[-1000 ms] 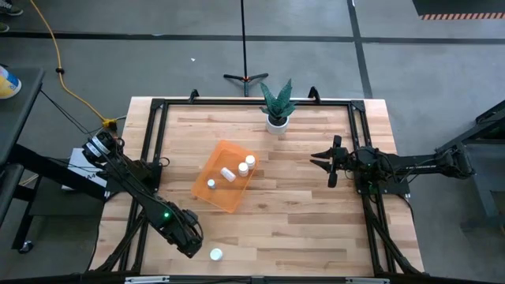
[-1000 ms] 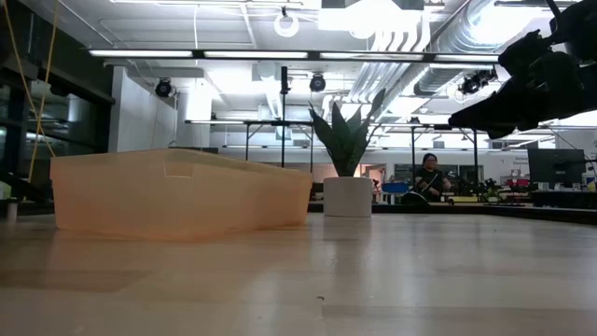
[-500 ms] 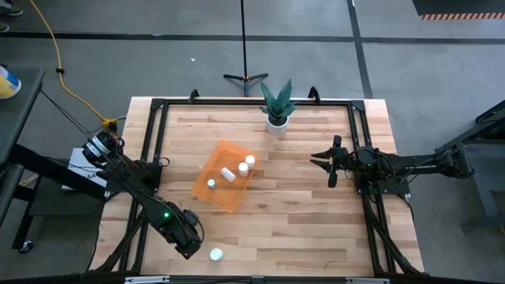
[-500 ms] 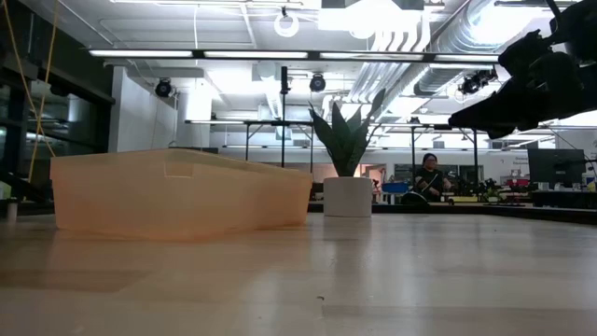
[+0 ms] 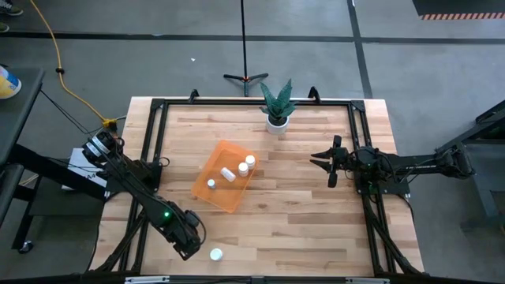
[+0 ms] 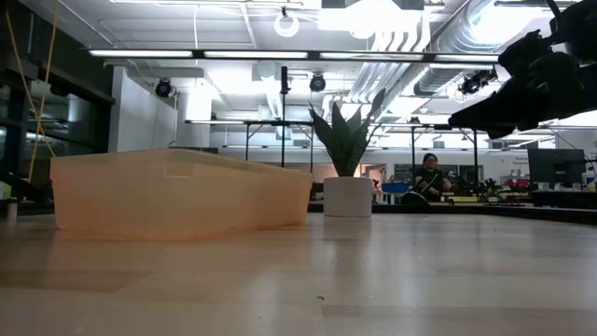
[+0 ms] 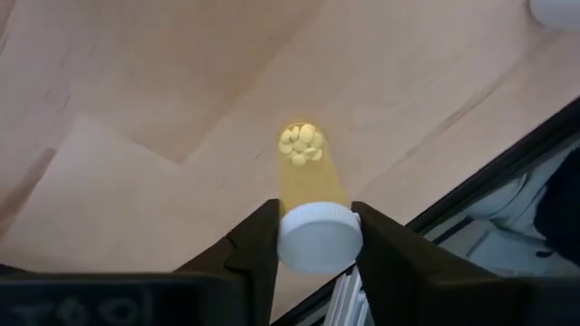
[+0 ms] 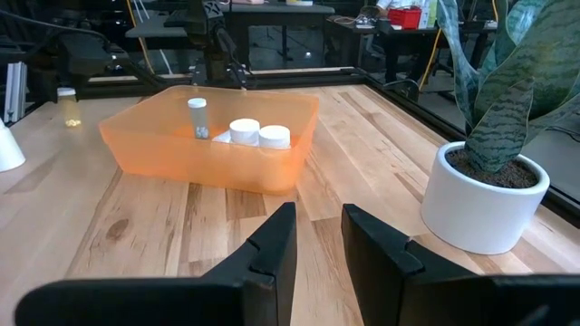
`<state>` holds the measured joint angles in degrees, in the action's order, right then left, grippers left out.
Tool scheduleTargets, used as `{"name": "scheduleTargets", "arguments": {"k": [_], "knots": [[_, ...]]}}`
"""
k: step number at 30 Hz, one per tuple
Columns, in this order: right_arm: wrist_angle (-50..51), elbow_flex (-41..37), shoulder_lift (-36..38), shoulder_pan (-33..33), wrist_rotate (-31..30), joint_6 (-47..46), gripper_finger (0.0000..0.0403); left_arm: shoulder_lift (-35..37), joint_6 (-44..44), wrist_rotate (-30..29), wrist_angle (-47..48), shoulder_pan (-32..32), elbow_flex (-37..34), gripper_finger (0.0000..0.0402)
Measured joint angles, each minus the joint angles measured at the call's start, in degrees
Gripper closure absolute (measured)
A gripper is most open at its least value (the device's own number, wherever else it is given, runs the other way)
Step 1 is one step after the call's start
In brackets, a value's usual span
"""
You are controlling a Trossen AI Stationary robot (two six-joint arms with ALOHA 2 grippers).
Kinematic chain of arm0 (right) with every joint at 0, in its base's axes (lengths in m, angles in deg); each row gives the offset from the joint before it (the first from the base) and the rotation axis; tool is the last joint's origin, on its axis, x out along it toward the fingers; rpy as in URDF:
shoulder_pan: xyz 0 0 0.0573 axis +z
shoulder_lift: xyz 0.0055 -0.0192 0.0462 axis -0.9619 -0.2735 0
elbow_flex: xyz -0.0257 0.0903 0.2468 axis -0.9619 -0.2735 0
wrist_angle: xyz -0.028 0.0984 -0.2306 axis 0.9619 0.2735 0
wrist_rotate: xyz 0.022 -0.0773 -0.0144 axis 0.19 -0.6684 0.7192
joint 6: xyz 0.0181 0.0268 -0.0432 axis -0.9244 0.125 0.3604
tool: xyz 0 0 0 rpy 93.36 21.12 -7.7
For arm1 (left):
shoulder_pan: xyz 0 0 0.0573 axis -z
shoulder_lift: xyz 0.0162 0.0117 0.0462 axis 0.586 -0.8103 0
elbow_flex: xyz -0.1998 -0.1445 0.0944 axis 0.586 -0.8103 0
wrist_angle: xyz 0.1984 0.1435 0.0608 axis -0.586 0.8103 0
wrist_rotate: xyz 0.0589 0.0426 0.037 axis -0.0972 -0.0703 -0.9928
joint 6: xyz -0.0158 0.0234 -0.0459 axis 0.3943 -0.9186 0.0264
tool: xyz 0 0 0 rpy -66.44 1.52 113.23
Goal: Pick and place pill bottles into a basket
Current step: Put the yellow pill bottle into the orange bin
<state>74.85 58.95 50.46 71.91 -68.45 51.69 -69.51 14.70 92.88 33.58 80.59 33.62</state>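
My left gripper (image 5: pixel 190 239) is near the table's near edge, left of centre, and is shut on a pill bottle (image 7: pixel 306 181) with a white cap and a clear yellowish body holding yellow pills. Another white bottle (image 5: pixel 215 254) stands on the table just to its right. The orange basket (image 5: pixel 207 172) lies left of the table's centre with some white-capped bottles (image 5: pixel 227 174) in it. It also shows in the right wrist view (image 8: pixel 154 145) and the low view (image 6: pixel 177 191). My right gripper (image 5: pixel 331 162) is mostly shut and empty at the table's right side. My left gripper pinches the bottle's white cap (image 7: pixel 292 244) between its two fingers, one on each side. The fingers point down from above. The bottle's body points away below the cap toward the table, pills at its far end (image 7: pixel 300 145). I cannot tell whether its base touches the table.
A white pot with a green plant (image 5: pixel 277 120) stands at the far edge, centre. A black frame (image 5: pixel 158 142) runs along the table's left, far and right sides. Bare wood lies between the basket and my right gripper.
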Motion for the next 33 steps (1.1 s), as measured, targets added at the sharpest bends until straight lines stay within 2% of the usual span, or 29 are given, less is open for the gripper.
{"name": "scheduleTargets", "arguments": {"k": [3, 6, 11, 17, 22, 27, 33], "knots": [[0.0, 0.0, 0.0, 0.0, 0.0, 0.0, 0.032, 0.4, -2.1, 0.3, 0.6, -1.5, 0.0, 0.0229], [0.0, 0.0, 0.0, 0.0, 0.0, 0.0, 0.032, 1.0, -6.9, 0.3, 3.0, -3.9, 0.8, 0.0241], [0.5, 0.0, 0.0, 0.0, 0.0, -0.3, 0.032, 3.3, -17.1, 0.4, 12.4, -9.3, 4.5, 0.0256], [1.3, 0.0, 0.0, 0.0, 0.0, -0.4, 0.032, 4.0, -32.4, -3.2, 24.4, -18.1, 10.9, 0.0227], [2.0, 0.0, 0.0, 0.0, 0.0, -0.4, 0.032, 4.1, -44.2, -5.9, 26.2, -25.9, 14.3, 0.0235], [2.7, 0.0, 0.0, 0.0, 0.0, -0.4, 0.032, 4.1, -52.6, -6.4, 26.4, -32.7, 14.6, 0.0254], [2.8, 0.0, 0.0, 0.0, 0.0, -0.4, 0.032, 4.1, -58.8, -6.4, 26.4, -37.4, 14.6, 0.0231]]}}
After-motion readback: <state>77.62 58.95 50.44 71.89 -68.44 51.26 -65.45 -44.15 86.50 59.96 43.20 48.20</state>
